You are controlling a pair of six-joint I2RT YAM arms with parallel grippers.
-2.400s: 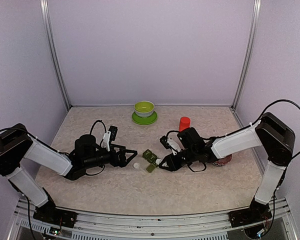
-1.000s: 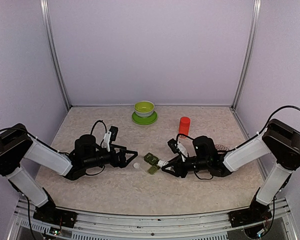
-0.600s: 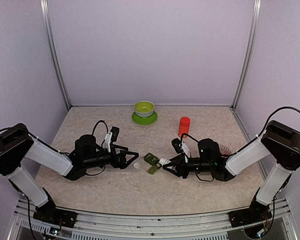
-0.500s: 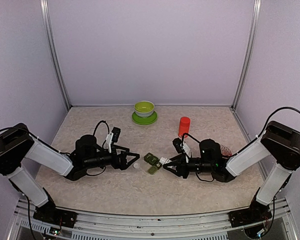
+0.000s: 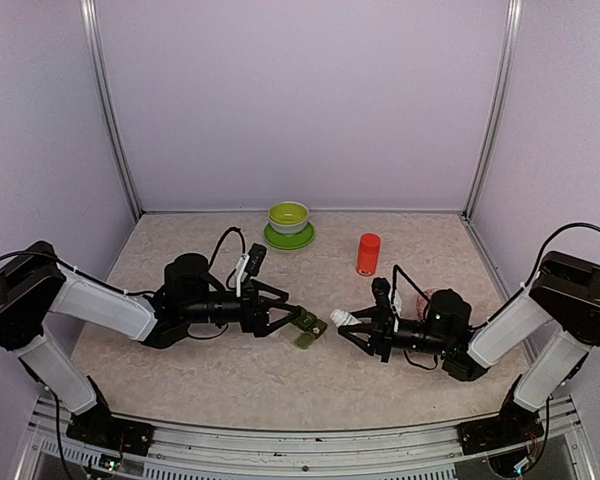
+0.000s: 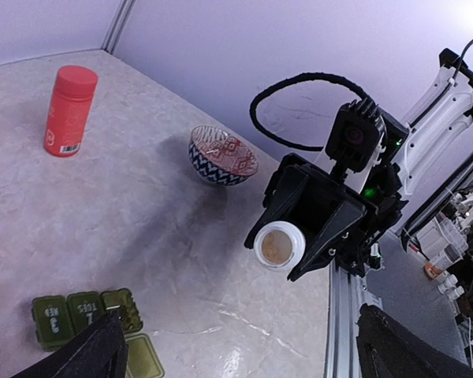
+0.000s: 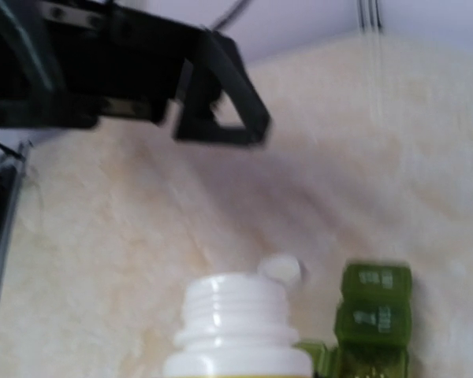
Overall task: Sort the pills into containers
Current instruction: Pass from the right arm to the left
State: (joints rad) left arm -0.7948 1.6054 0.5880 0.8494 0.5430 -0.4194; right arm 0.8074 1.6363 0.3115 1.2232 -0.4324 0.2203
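Wide open, the left pincer ends an arm stretched low over the table, its tips just beside the containers. The right pincer, equally low, grips a white bottle on its side, mouth facing them, slightly apart. They form a dark green three-compartment strip with one lid folded open.

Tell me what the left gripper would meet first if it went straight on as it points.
Probably the containers, lying just ahead of the open left gripper; depth is unclear.
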